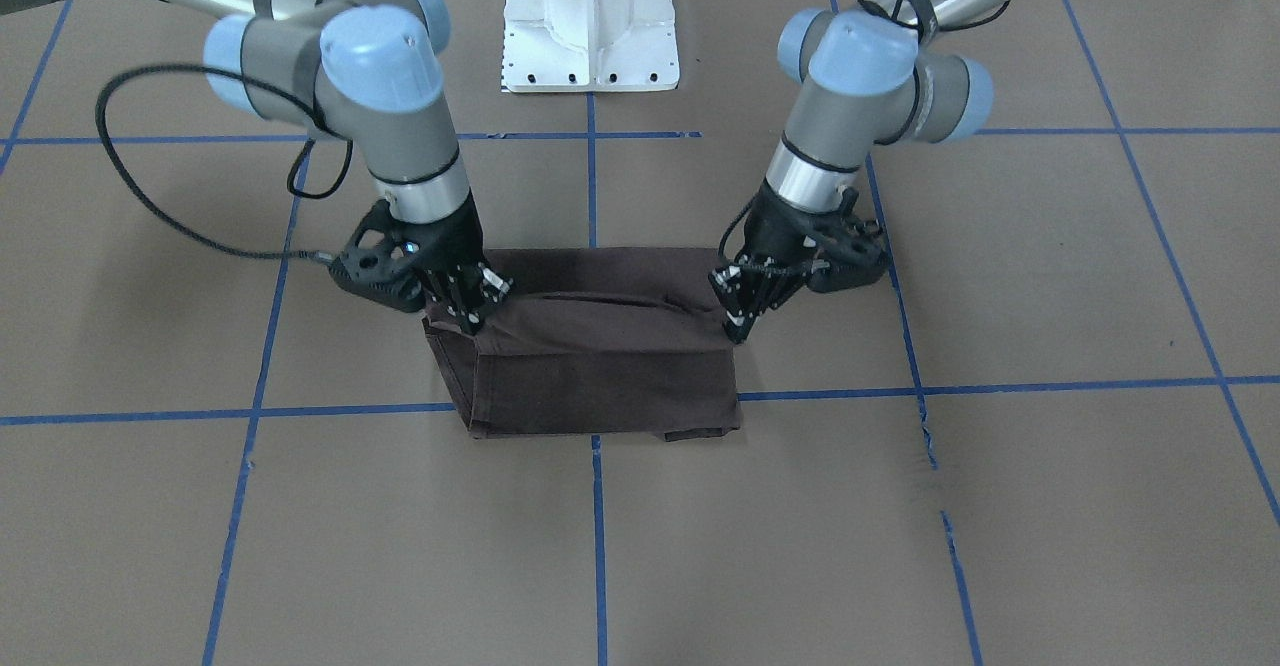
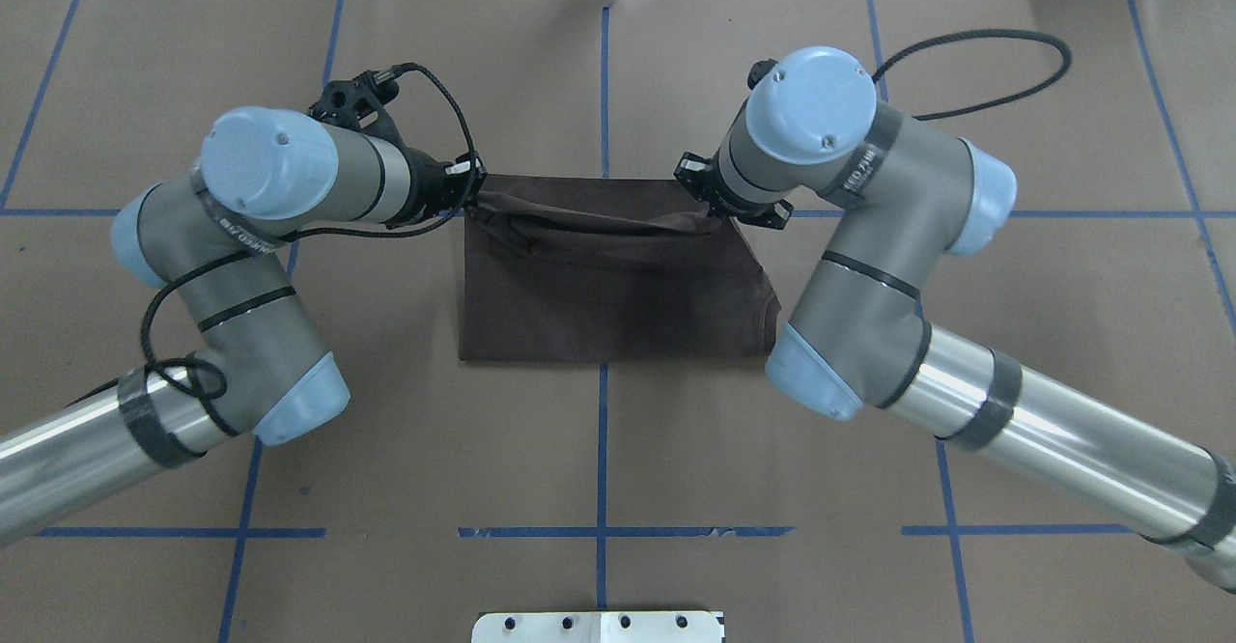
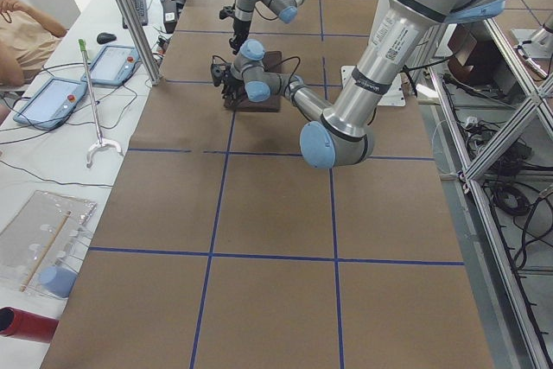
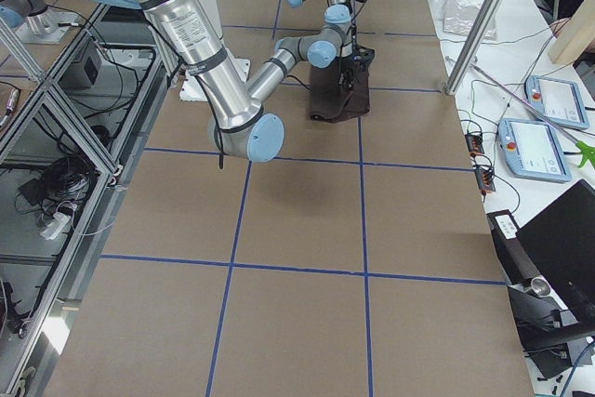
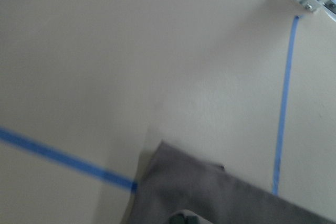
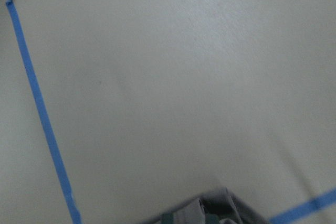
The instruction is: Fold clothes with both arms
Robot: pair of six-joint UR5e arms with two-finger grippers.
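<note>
The dark brown T-shirt (image 1: 600, 376) lies folded into a rectangle at the table's middle, also seen from overhead (image 2: 618, 295). My left gripper (image 1: 738, 326) is shut on one end of a raised fold of the shirt. At the other end my right gripper (image 1: 470, 321) is shut on the same fold. The cloth runs taut between them, a little above the table, and drapes down on the side away from the robot. Overhead, my left gripper (image 2: 470, 197) shows at the shirt's far left corner, while the right wrist covers its own fingers. Each wrist view shows only a strip of grey cloth (image 5: 210, 192) at its bottom edge.
The white pedestal base (image 1: 590, 26) stands behind the shirt on the robot's side. Blue tape lines (image 1: 595, 196) grid the brown table. A side bench with tablets (image 3: 52, 97) and a seated person (image 3: 22, 36) lies beyond the table's far edge.
</note>
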